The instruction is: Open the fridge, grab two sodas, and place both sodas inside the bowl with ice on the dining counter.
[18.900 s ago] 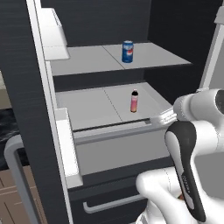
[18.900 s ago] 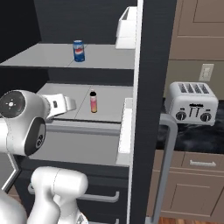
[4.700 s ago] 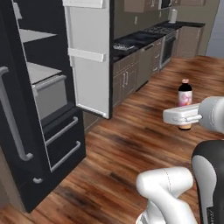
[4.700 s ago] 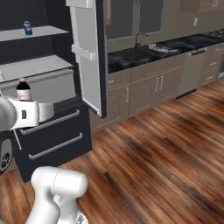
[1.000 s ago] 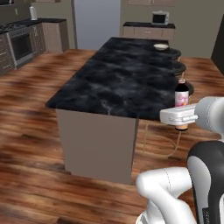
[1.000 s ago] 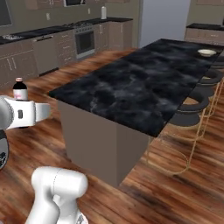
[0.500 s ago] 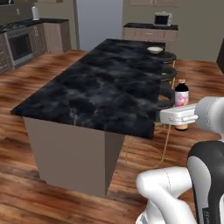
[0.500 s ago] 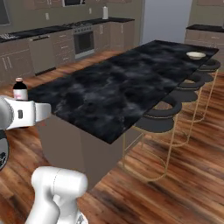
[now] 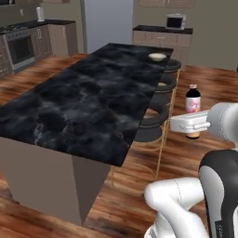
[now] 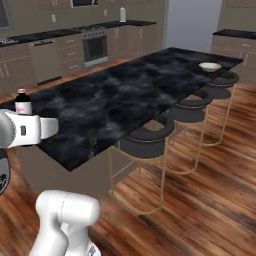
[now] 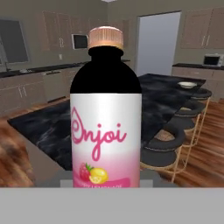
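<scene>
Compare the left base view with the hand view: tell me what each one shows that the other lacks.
Left base view alone: the gripper shut on the bottle, and an oven at the far left. Hand view alone: the bottle's pink label up close, reading "Enjoi" over a fruit picture. Both: the bottle, the black marble counter, the bowl at its far end, the stools and a microwave.

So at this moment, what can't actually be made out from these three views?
- Gripper fingers: in the left base view the hand's white body covers them; in the hand view the bottle stands over them.
- Bowl contents: too small and far, at the dining counter's far end, to tell if ice is in it.
</scene>
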